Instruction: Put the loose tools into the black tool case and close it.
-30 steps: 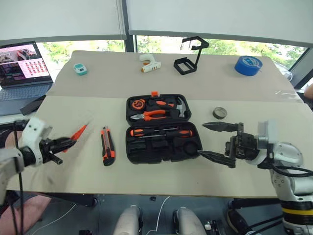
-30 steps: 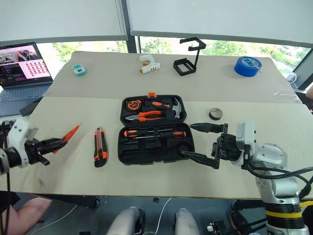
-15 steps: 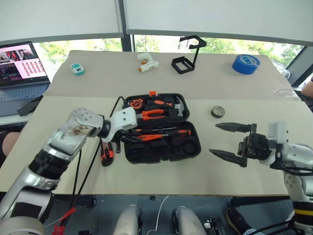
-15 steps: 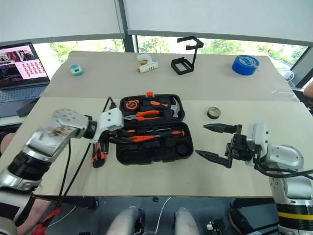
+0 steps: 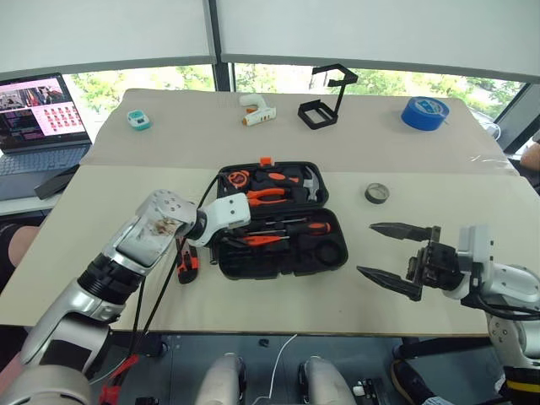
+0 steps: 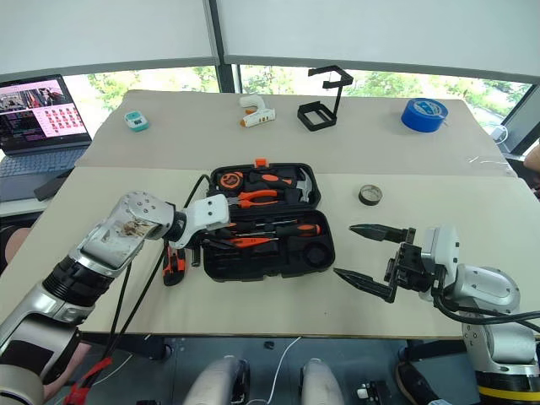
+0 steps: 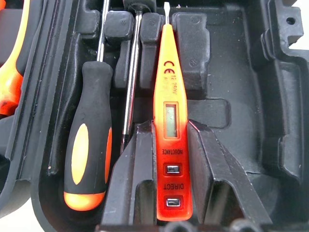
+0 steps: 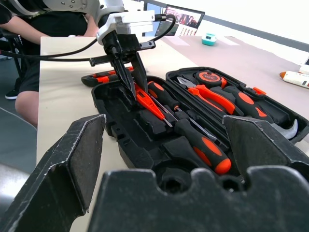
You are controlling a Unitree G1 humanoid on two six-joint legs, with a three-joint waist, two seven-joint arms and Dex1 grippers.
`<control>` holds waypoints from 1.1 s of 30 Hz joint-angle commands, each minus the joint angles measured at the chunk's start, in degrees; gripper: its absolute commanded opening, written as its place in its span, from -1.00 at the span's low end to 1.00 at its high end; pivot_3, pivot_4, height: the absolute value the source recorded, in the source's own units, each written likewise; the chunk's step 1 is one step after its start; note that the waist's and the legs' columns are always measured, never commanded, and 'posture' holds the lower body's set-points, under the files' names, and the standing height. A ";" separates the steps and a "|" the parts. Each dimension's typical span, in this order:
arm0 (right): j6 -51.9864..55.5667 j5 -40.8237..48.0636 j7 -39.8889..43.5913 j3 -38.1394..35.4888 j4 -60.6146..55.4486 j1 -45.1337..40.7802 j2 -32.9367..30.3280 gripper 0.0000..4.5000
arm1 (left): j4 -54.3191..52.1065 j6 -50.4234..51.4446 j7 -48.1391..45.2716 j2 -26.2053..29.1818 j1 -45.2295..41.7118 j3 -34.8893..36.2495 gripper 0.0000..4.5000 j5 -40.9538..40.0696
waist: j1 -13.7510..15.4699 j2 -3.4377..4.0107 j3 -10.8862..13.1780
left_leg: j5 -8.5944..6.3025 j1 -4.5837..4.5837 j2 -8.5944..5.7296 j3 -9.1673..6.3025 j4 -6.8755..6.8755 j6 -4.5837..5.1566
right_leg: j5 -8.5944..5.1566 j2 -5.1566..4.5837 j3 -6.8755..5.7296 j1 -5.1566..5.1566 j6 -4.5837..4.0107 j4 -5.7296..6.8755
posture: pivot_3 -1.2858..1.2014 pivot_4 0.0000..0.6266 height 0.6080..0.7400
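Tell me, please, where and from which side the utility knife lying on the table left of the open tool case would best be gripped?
Probably across the middle of its body, from above. The utility knife lies flat on the table, its long axis running away from the robot, just left of the black tool case. Its long sides are narrow and free, so fingers could close across them; the left arm above it would have to clear first.

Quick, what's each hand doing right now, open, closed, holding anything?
Left hand: closed on the thin orange tester, inside the tool case.
Right hand: open, empty.
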 commanded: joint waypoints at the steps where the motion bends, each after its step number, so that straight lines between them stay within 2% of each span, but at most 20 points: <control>1: -0.97 1.10 -0.17 -0.92 -1.78 -0.60 0.23 1.00 | -1.04 0.09 -1.34 1.25 -0.35 -0.85 -0.80 1.78 | -0.08 0.00 0.00 | 0.00 0.00 0.01 0.00 0.00 0.00 | 0.00 0.00 0.00 0.00 0.00 0.00 | 0.03 -0.52 1.00; 6: -0.67 1.04 0.08 -0.06 -1.24 -1.67 0.32 1.00 | -0.66 0.27 -2.52 1.73 -0.94 -2.59 -0.80 3.86 | -0.18 0.00 0.00 | 0.00 0.01 0.00 0.00 0.00 0.00 | 0.00 0.03 0.01 -0.01 0.00 0.02 | 0.03 -0.52 1.00; 13: -0.35 0.93 0.11 0.58 -1.06 -2.18 0.48 1.00 | 0.00 1.14 -3.19 -0.54 -0.63 -0.59 -0.80 1.75 | -0.13 0.00 0.00 | 0.00 0.01 0.00 0.00 0.01 0.00 | 0.00 0.02 0.01 0.00 0.00 0.03 | 0.03 -0.52 1.00; 15: -0.38 0.87 0.13 0.69 -0.90 -2.28 0.57 1.00 | 0.94 -0.64 -2.90 -0.83 -0.60 0.31 -0.36 1.78 | -0.06 0.00 0.00 | 0.00 0.01 0.01 0.00 0.01 0.00 | 0.00 0.01 0.01 0.00 0.00 0.03 | 0.03 -0.52 1.00; 17: -0.37 0.83 0.15 0.82 -0.81 -2.38 0.67 1.00 | 1.36 -1.49 -3.00 -1.45 -0.62 2.34 -0.12 0.27 | -0.01 0.00 0.00 | 0.00 0.01 0.00 0.00 0.02 0.00 | 0.00 0.01 0.01 0.00 0.00 0.04 | 0.03 -0.52 1.00; 18: -0.34 0.81 0.13 0.93 -0.80 -2.44 0.73 1.00 | 1.44 -2.89 -3.63 -1.66 -0.59 3.87 0.11 -1.07 | -0.01 0.00 0.00 | 0.00 0.01 0.01 0.00 0.04 0.00 | 0.00 0.01 0.01 0.00 0.00 0.05 | 0.03 -0.52 1.00; 20: -0.32 0.87 0.15 1.05 -0.77 -2.39 0.73 1.00 | 1.43 -4.29 -4.34 -1.66 -0.59 6.37 0.41 -3.15 | -0.02 0.00 0.00 | 0.00 0.00 0.02 0.00 0.05 0.00 | 0.00 0.00 0.01 -0.02 0.00 0.05 | 0.03 -0.52 1.00; 24: -0.46 1.07 0.45 0.93 -0.37 -2.21 0.56 1.00 | 1.04 -5.31 -7.62 -1.18 -0.57 11.09 0.41 -8.58 | -0.04 0.00 0.00 | 0.00 -0.01 0.03 0.00 0.07 0.00 | 0.00 0.00 0.01 -0.03 0.00 0.07 | 0.03 -0.52 1.00; 28: -0.58 0.82 0.56 1.23 0.19 -2.53 0.75 1.00 | 4.67 -10.32 -5.40 -2.37 -0.52 13.20 0.41 -7.69 | -0.02 0.00 0.00 | 0.00 -0.01 0.03 0.00 0.08 0.00 | 0.00 0.00 0.01 -0.02 0.00 0.07 | 0.03 -0.52 1.00; 31: -0.57 0.67 0.34 1.78 0.27 -2.90 1.10 1.00 | 7.32 -12.19 -3.48 -4.66 1.21 14.21 0.08 -7.89 | 0.07 0.00 0.00 | 0.00 -0.01 0.01 -0.01 0.12 0.00 | 0.00 -0.01 0.00 0.00 0.00 0.09 | 0.03 -0.52 1.00; 33: -0.64 0.62 0.28 2.03 0.33 -3.05 1.26 1.00 | 8.92 -12.56 -2.00 -6.60 2.40 14.73 -0.29 -8.20 | 0.06 0.00 0.00 | 0.00 -0.01 0.01 -0.01 0.15 0.01 | 0.00 -0.02 0.00 0.01 0.00 0.08 | 0.03 -0.52 1.00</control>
